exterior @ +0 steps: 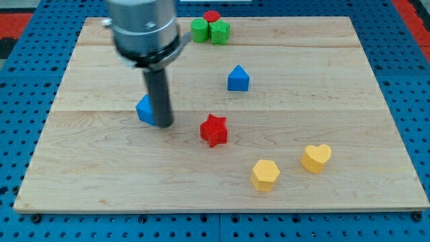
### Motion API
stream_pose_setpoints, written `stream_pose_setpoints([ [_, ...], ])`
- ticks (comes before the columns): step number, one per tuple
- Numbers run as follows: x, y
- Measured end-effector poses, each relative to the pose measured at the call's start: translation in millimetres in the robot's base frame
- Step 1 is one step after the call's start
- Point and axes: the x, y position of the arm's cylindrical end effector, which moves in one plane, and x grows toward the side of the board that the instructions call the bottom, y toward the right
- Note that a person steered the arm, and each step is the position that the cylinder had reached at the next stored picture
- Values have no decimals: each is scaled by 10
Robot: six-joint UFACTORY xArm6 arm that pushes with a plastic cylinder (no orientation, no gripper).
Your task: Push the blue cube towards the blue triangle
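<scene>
The blue cube point(144, 109) lies left of the board's middle, its right part hidden behind my rod. My tip point(164, 125) rests on the board touching the cube's right side. The blue triangle point(238, 78) stands apart, to the right and a little toward the view's top from the cube. The arm's grey housing point(143, 30) hangs over the upper left of the board.
A red star point(213, 130) lies just right of my tip. A yellow hexagon point(265, 175) and a yellow heart point(316, 158) lie at the lower right. Two green blocks point(200, 29) point(220, 31) and a red cylinder point(212, 17) cluster at the wooden board's top edge point(282, 20).
</scene>
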Motion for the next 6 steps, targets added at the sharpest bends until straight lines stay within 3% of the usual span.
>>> stream_pose_setpoints([
  [1, -41, -425],
  [3, -942, -544],
  [4, -1127, -708],
  [5, -1293, 12],
  [6, -1218, -420],
])
